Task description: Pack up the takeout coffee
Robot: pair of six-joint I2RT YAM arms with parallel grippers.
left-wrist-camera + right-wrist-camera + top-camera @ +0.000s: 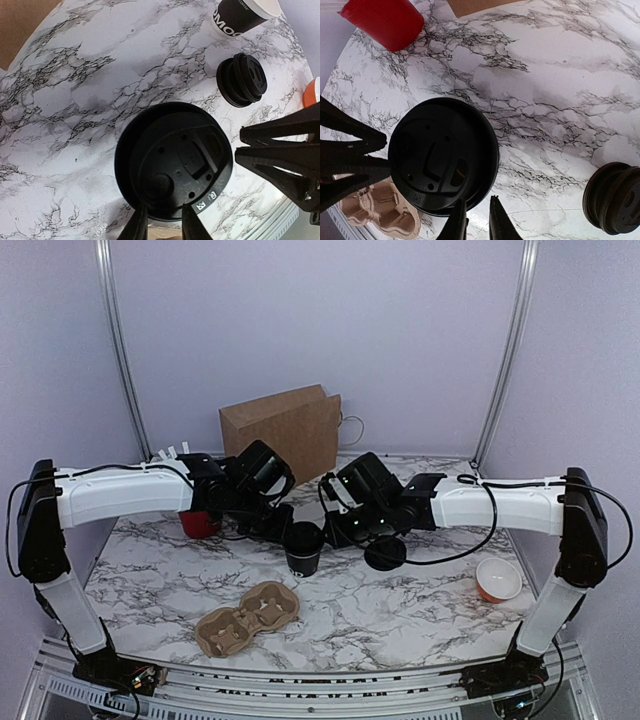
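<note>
**Where two grippers meet, a lidded coffee stands mid-table**

While the takeout coffee (303, 548) stands upright near the middle of the marble table (420, 610), its black lid (175, 160) sits on top and an arm reaches to it from either side. The left gripper (164, 214) hangs over the lid's edge with its fingers narrow, the rim lying between the tips. The right gripper (477, 206) sits at the opposite edge, also narrow. Neither wrist view shows whether either pair actually pinches the rim.

Just to the cup's right lies a stack of black lids (385, 553). Beyond it the left wrist view shows an open black cup (240, 15). A cardboard cup carrier (248, 618) lies nearer the bases. A red cup (200, 523) stands to the left, a brown paper bag (283, 430) at the back, and an orange bowl (498, 580) far right.
</note>
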